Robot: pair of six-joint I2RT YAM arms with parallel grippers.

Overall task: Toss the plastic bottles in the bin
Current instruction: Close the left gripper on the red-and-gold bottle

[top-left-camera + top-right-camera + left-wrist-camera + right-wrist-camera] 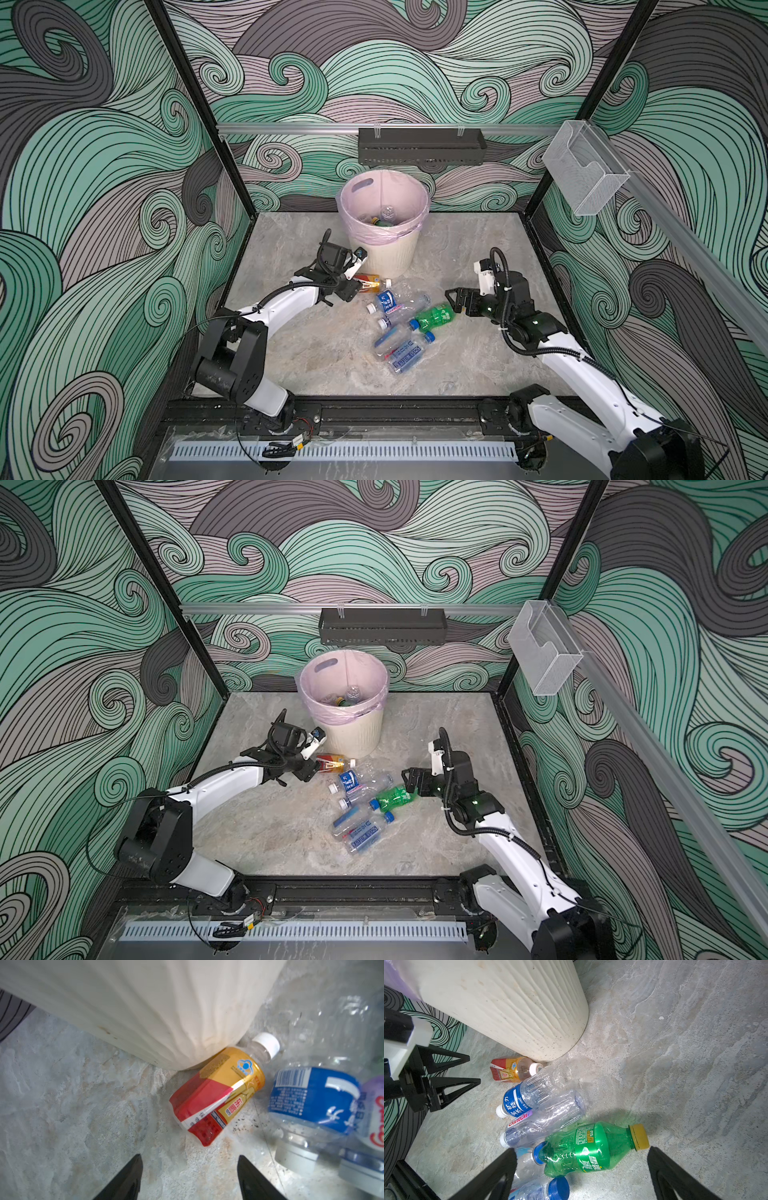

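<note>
Beside the bin (384, 253) at the far edge of the worktop (316, 365), left gripper (189, 1156) gapes empty short of the orange-red bottle (216, 1095); right gripper (581, 1149) — jaws wide — hovers at the green bottle (589, 1147) mid-worktop; grasping step, closing likely next.

Bright, even light from above greets you; soft shadow edges the crushed green plastic bottle (583, 1147), the blue-labelled clear bottle (315, 1101) blurred close up.

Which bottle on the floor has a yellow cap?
The green bottle; the clear bottles have blue or white caps and the orange-red labelled bottle a white one.
</note>
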